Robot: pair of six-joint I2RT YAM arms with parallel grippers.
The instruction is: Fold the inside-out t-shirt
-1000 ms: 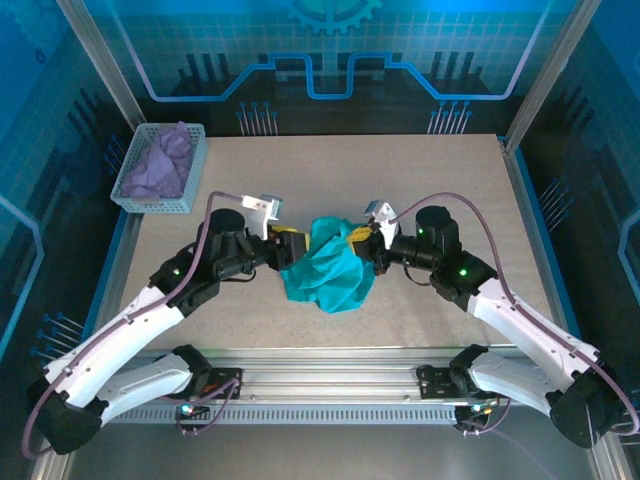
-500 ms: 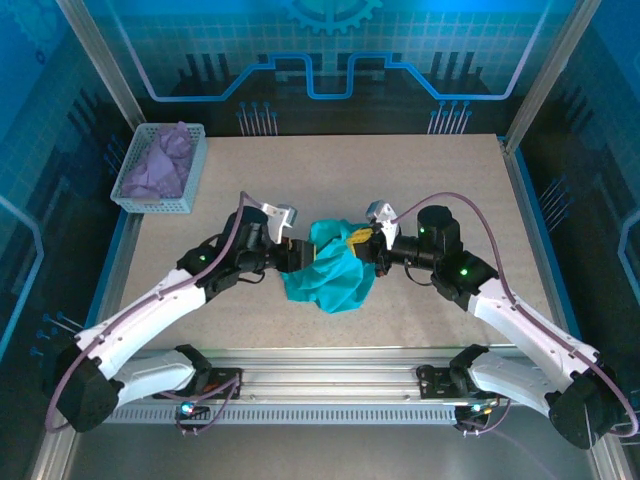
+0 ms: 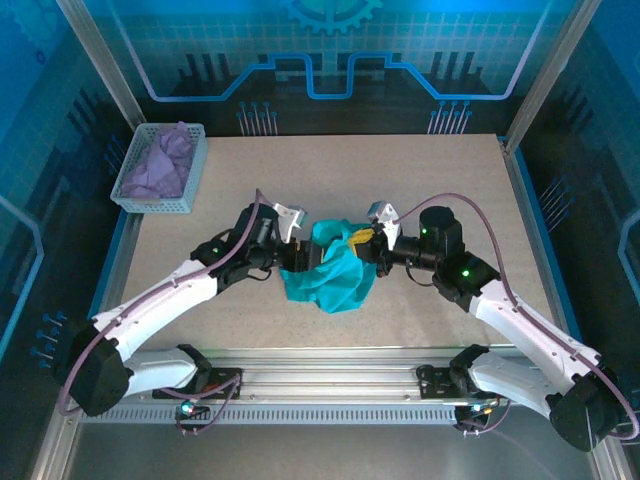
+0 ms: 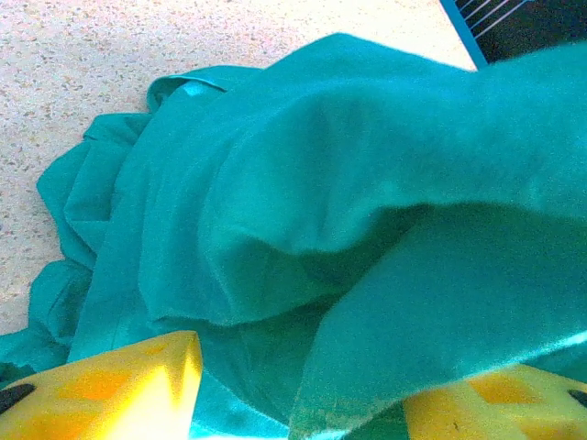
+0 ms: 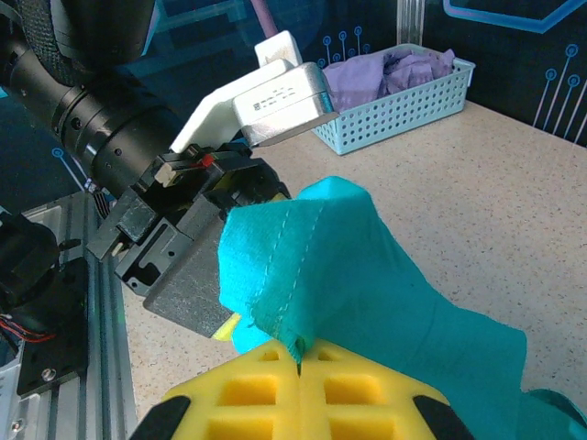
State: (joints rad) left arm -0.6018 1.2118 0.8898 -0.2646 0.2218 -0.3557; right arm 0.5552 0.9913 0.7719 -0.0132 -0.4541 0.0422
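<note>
Shirt [image 3: 330,278]: light, limp, bunched; take it by the hems.
Right claw [image 5: 301,367]: clenched on the seam, shirt's 2 o'clock.
Left claw [image 3: 300,262]: unclenched, at 9 o'clock.

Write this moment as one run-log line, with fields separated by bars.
t-shirt: bunched, unfolded | right end effector: shut on t-shirt edge | left end effector: open, fabric between jaws | lavender cloth: in basket

One t-shirt [image 3: 332,280] at centre frame; one basket [image 3: 150,203] at upper left, holding one cloth [image 3: 158,166]; one table [image 3: 450,170]; two grippers (the left gripper [image 3: 303,265] and the right gripper [image 3: 367,243], either side of centre).
</note>
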